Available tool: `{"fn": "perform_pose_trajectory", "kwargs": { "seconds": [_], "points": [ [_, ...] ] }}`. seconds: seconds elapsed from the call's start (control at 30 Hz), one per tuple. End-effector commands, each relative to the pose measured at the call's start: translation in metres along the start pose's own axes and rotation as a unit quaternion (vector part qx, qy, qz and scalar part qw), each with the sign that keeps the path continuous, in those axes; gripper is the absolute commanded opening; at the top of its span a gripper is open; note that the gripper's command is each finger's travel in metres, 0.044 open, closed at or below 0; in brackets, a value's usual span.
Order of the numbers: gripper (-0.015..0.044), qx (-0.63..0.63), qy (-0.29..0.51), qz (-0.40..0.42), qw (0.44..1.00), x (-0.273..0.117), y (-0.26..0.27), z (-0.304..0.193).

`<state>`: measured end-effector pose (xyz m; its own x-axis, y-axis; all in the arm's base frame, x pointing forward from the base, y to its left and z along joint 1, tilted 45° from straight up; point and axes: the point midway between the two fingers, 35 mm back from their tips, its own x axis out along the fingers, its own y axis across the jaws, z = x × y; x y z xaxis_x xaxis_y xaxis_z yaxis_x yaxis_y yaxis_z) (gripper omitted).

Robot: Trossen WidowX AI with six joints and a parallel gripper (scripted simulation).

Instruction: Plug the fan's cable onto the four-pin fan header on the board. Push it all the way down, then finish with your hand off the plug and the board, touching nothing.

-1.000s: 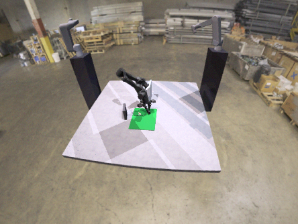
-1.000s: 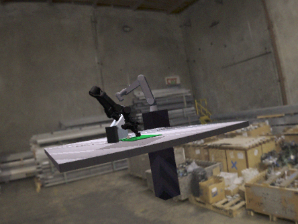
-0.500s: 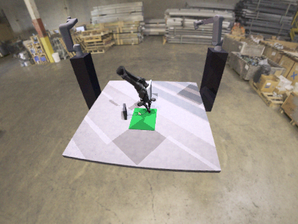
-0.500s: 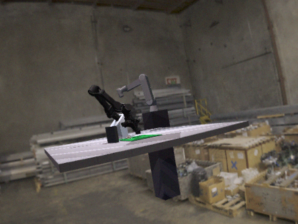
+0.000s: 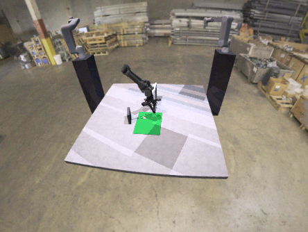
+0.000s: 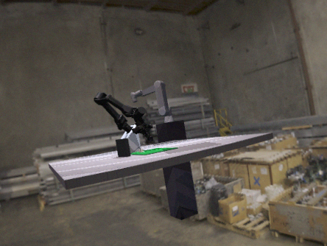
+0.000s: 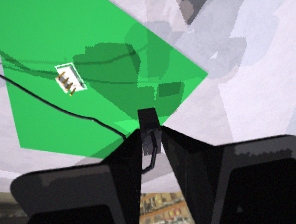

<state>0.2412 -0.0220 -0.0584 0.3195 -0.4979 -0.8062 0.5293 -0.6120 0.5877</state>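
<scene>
The green board (image 5: 147,129) (image 6: 158,150) (image 7: 40,131) lies flat on the table. The white four-pin header (image 7: 70,79) stands on it, its brass pins showing, left of the gripper in the wrist view. My gripper (image 5: 154,111) (image 6: 149,141) (image 7: 150,131) is shut on the black fan plug (image 7: 148,119) and holds it a little above the board's edge, apart from the header. The black cable (image 7: 93,119) runs in from the left of the wrist view and loops below the plug between the fingers. The plug's lower end and openings cannot be made out.
A dark upright block (image 5: 129,115) (image 6: 123,147) stands beside the board. A pale upright panel (image 5: 155,91) stands behind the arm. Two grey arms (image 5: 71,35) (image 5: 225,31) stand on dark pedestals beyond the table's sides.
</scene>
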Motion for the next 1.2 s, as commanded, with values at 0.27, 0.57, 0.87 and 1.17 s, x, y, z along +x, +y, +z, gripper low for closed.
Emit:
{"fn": "perform_pose_trajectory", "kwargs": {
  "seconds": [0.27,0.57,0.87,1.17],
  "points": [
    [0.0000,-0.040,-0.003,0.004,0.999,-0.014,0.003,-0.007],
    [0.0000,-0.191,-0.024,-0.003,0.981,-0.012,0.006,-0.013],
    [0.0000,-0.337,-0.042,-0.016,0.940,-0.010,0.010,-0.018],
    [0.0000,-0.476,-0.056,-0.033,0.877,-0.008,0.014,-0.023]
  ]
}}
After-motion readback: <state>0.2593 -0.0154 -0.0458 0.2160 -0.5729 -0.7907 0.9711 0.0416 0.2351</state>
